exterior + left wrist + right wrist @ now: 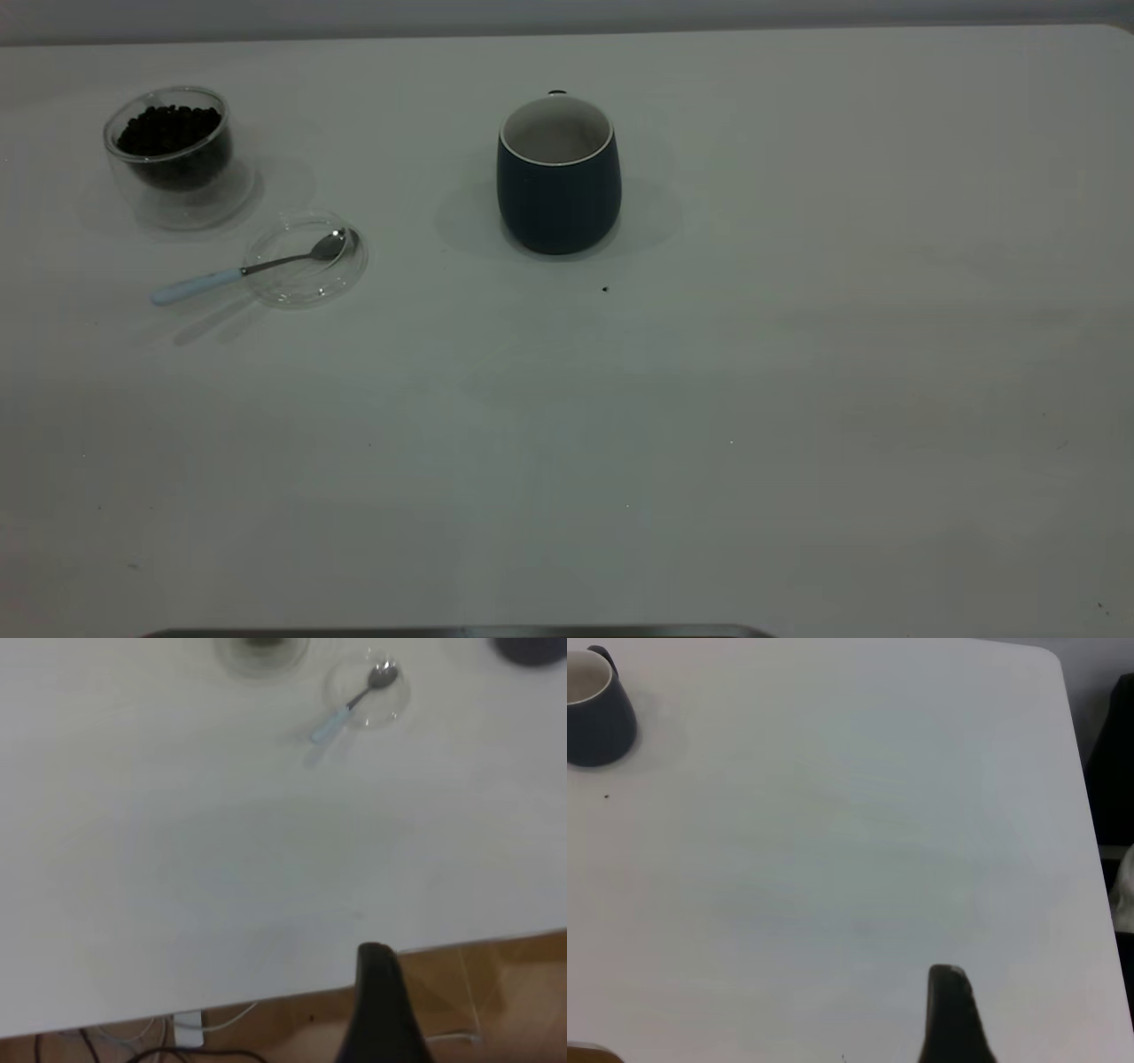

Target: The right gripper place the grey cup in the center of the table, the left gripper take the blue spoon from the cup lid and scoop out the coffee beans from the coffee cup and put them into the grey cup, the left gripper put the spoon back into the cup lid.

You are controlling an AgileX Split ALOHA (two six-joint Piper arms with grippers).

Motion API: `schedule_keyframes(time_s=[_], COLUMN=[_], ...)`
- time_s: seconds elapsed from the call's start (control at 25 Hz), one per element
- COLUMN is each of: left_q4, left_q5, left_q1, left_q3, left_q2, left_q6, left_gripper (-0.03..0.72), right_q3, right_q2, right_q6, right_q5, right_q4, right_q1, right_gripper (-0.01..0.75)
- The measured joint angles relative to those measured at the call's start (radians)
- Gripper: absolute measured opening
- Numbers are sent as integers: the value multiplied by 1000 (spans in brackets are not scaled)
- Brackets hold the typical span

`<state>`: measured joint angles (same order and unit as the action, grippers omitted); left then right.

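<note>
While the exterior view shows no arm, each wrist view shows one black tip: left gripper (383, 1005) past the table (797, 399) edge, right gripper (953, 1014) over it; finger state cannot be told. Grey cup (559, 174) stands toward the back, midway across the table; blue spoon (248, 268) rests in cup lid (306, 259) beside coffee cup (174, 151) holding coffee beans (168, 127). No legible writing.

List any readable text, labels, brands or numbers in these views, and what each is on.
None. The dark blue-grey matte mug, clear double-walled glass cup of beans, clear round lid, light-blue-handled metal spoon and white tabletop show no print; only tiny dark specks.
</note>
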<state>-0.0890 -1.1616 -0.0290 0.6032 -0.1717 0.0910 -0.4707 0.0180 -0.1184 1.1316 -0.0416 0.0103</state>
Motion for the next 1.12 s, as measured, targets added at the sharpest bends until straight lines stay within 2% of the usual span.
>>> schedule_keyframes(time_s=[0.2, 0.44, 1.12], left_q4=[4, 10, 60], left_q5=[1, 33, 26], left_q1=[3, 62, 63], left_q3=[-66, -104, -115], left_q2=[61, 171, 189], left_q6=[-4, -3, -34], left_gripper=[593, 593, 593], right_q3=[0, 0, 0], right_q2=[0, 0, 0], right_q6=[0, 0, 0], right_q5=[0, 0, 0], right_q4=[0, 0, 0], right_q1=[0, 0, 0], right_gripper=[462, 462, 462])
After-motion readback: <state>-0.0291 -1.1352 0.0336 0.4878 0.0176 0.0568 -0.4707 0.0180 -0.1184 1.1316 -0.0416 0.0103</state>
